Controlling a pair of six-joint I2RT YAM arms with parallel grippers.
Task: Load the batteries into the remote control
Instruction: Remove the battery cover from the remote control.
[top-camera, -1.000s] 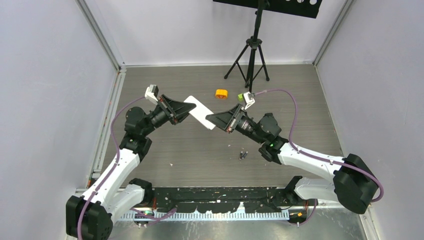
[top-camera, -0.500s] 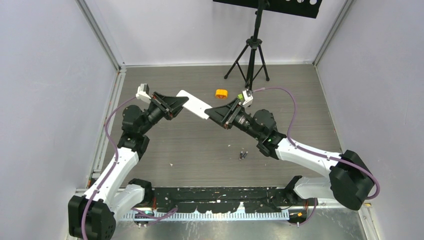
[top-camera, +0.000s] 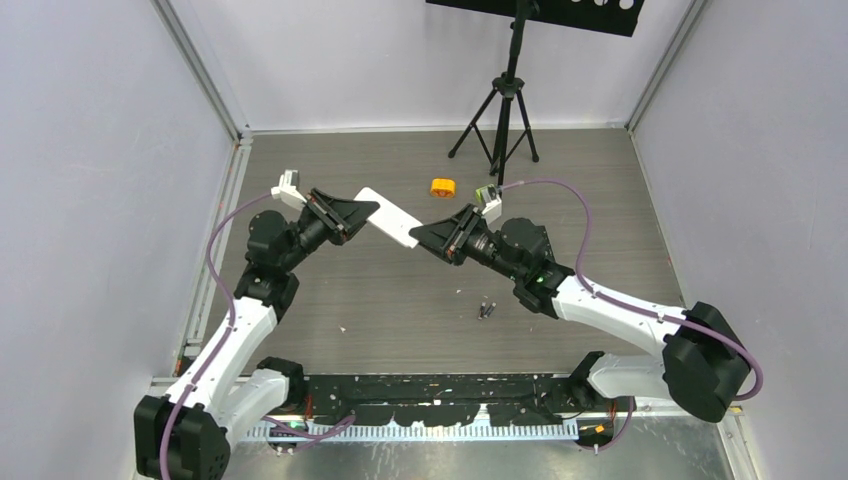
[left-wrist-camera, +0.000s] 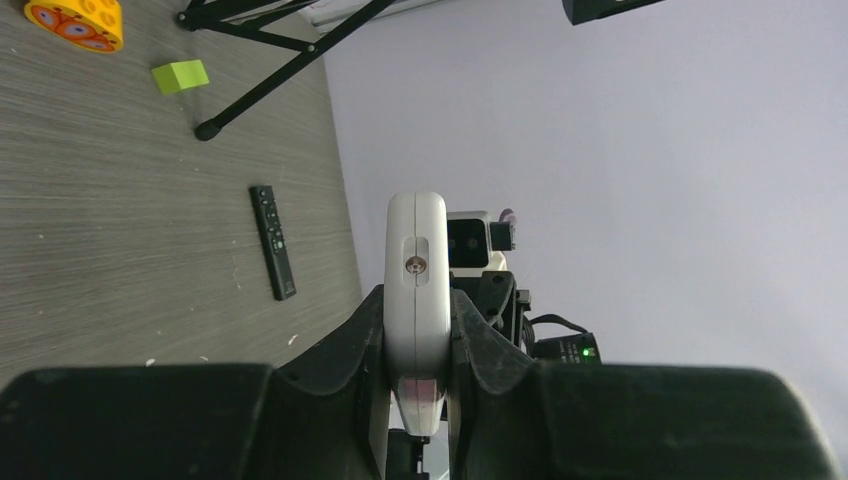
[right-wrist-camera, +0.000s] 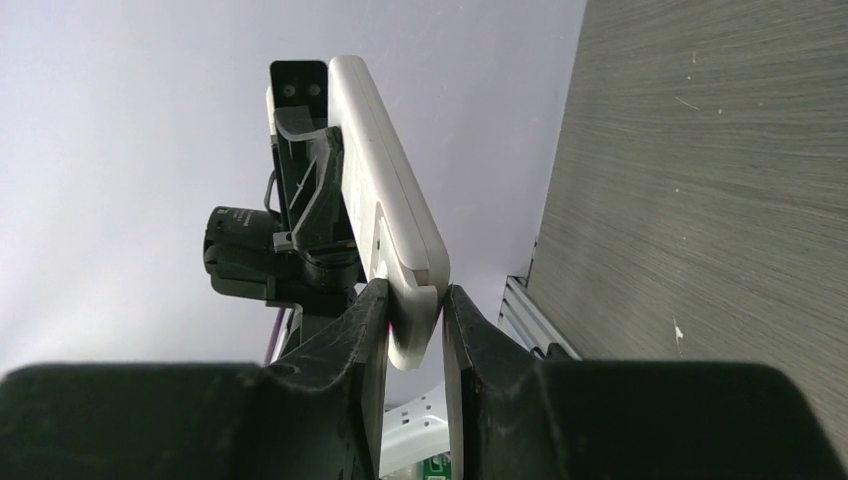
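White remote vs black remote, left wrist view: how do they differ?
Colour: the white remote is light, the black remote dark. Support: the white remote is held off the table, left pincer and right pincer each gripping an end; the black remote lies flat on the table, untouched. Both are slim bars.

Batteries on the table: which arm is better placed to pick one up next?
Right, probably. The batteries lie close beside the right arm. The left gripper is shut on the white remote and could hold it alone while the right gripper lets go.
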